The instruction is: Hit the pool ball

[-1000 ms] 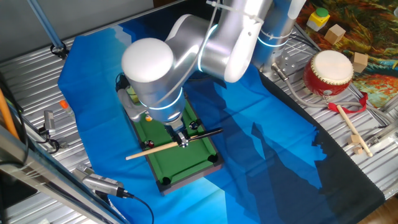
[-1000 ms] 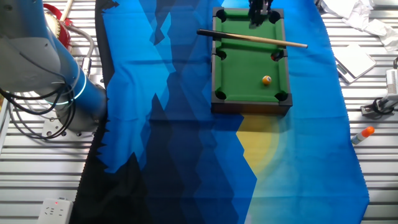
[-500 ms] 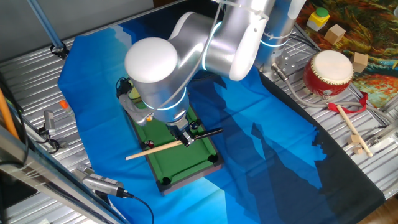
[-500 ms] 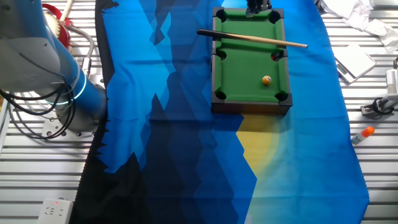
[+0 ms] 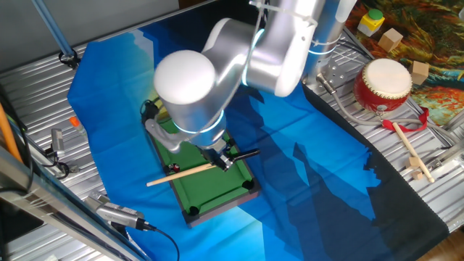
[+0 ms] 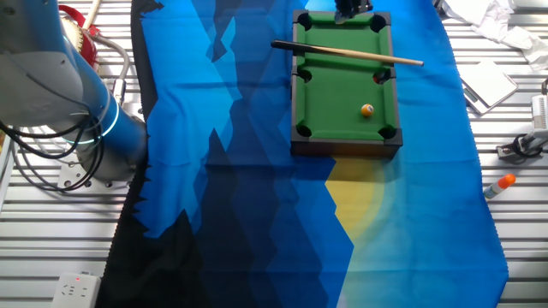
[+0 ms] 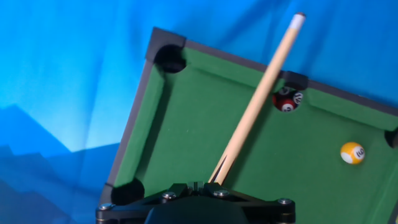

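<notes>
1. The pool ball (image 6: pixel 366 109), orange-yellow with a pale spot, is lying on the green felt of the miniature pool table (image 6: pixel 344 81); in the hand view the pool ball (image 7: pixel 352 152) is sitting near the right edge of the frame, close to a corner pocket.
2. The pool ball is lying apart from the cue stick (image 6: pixel 351 54) and from every other ball; nothing is touching it.
3. The cue stick (image 7: pixel 258 99), pale wood with a white end, is running diagonally from the gripper (image 7: pixel 196 186) toward the far rail, its white end reaching out over the blue cloth (image 7: pixel 62 56).
4. Beside the stick's far half, a red ball (image 7: pixel 285 99) and a dark ball, pressed close together, are sitting at a rail pocket.
5. In one fixed view the cue stick (image 5: pixel 196 170) is lying across the table's width, both ends overhanging the rails, with the gripper (image 5: pixel 223 161) at its dark butt portion.
6. The gripper is hovering above the cue stick without holding it: in the hand view the stick's near end is disappearing beneath the black fingers at the bottom edge of the frame.
7. The silver robot arm (image 5: pixel 217 80) is arching over the table's far end.
8. A blue cloth (image 6: pixel 223 128) is covering the slatted metal bench under the pool table.
9. A red-and-cream drum (image 5: pixel 383 83) is standing well apart on the bench.
</notes>
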Controlling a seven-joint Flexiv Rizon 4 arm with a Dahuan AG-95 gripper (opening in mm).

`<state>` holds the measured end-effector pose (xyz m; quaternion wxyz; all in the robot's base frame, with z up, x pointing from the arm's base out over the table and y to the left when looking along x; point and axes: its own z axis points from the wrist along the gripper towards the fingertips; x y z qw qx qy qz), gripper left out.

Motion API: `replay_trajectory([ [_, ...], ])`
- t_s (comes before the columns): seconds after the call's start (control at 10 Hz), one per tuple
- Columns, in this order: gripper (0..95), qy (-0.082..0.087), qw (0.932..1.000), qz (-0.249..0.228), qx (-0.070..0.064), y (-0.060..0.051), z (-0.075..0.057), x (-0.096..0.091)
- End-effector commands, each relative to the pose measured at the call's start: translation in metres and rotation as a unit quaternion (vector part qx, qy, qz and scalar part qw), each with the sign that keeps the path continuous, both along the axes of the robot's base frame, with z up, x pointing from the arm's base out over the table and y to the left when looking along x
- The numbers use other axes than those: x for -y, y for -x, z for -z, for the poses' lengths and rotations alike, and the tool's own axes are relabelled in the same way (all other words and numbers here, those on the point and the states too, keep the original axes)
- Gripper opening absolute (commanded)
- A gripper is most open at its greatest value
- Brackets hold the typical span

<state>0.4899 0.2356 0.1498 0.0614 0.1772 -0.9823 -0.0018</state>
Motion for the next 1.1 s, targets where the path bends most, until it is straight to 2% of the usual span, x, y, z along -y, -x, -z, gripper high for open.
replay_trajectory([
  [0.1,19.0,0.002,0.9996,-0.027,-0.001,0.001,0.001,0.000],
  [0.2,38.0,0.005,0.9998,-0.022,-0.002,0.001,0.001,0.000],
  [0.8,38.0,0.009,0.9996,-0.026,-0.002,0.004,0.007,0.001],
  [1.1,38.0,0.012,0.9998,-0.014,-0.001,0.013,0.016,0.000],
])
